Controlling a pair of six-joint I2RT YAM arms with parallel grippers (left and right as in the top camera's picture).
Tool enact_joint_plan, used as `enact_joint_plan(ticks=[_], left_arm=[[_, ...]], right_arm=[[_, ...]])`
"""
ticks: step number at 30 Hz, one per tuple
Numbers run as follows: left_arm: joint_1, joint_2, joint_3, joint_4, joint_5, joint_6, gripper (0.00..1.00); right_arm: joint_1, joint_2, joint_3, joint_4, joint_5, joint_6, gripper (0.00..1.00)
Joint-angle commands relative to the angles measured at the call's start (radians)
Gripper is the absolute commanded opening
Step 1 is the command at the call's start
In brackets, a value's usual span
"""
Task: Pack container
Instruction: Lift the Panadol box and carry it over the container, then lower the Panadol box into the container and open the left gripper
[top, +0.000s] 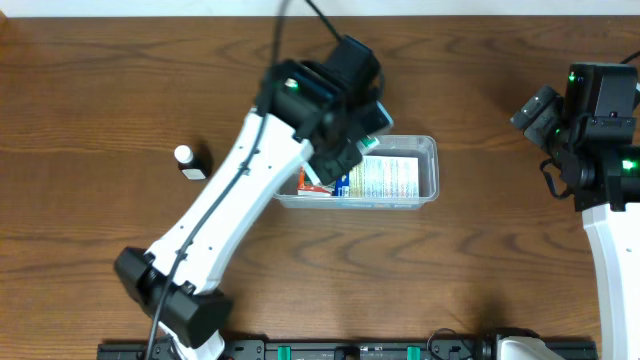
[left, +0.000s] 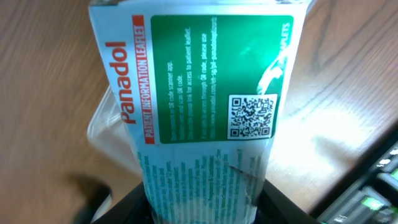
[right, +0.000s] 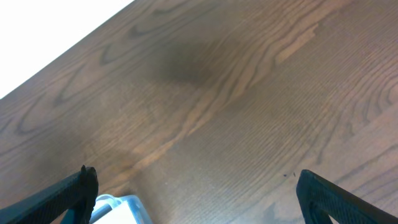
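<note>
The left arm (top: 250, 175) hangs over the left end of the container (top: 432, 160), blocking it from above; the right end is open, though flat boxes (top: 388, 178) seem to fill its floor. Bare bench (top: 100, 90) surrounds the small bottle (top: 187, 162) at left.

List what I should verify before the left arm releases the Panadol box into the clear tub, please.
1. Grip: the left pincer is shut on the Panadol box: ok.
2. Position: in the overhead view the box hangs over the container, near its far rim: ok.
3. Free room below: a printed box lies inside, and the left arm hides the rest: cannot tell.
4. Right pincer open and far from the container: ok.
5. Everything packed: the small bottle stands outside on the table: not ok.
</note>
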Motion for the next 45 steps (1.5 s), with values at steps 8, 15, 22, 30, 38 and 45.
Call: enact_joint_plan(ticks=[8,15,22,30,38,45], left_arm=[[-0.052,0.063,-0.265,0.306,-0.008,0.364,0.46],[-0.053,0.078,-0.329,0.457,-0.008,0.463,0.47],[-0.06,0.117,-0.331,0.555,-0.002,0.48,0.48],[-0.082,0.177,-0.331,0.566,0.003,0.483,0.5],[-0.111,0.19,-0.331,0.629,0.003,0.482,0.58],[-0.116,0.181,-0.309,0.639,-0.051,0.474,0.59]], right_arm=[[-0.003,0.0,0.004,-0.001,0.014,-0.011,0.99],[-0.003,0.0,0.004,-0.001,0.014,-0.011,0.99],[-0.003,0.0,0.004,-0.001,0.014,-0.011,0.99],[-0.003,0.0,0.004,-0.001,0.014,-0.011,0.99],[-0.003,0.0,0.004,-0.001,0.014,-0.011,0.99],[-0.003,0.0,0.004,-0.001,0.014,-0.011,0.99]])
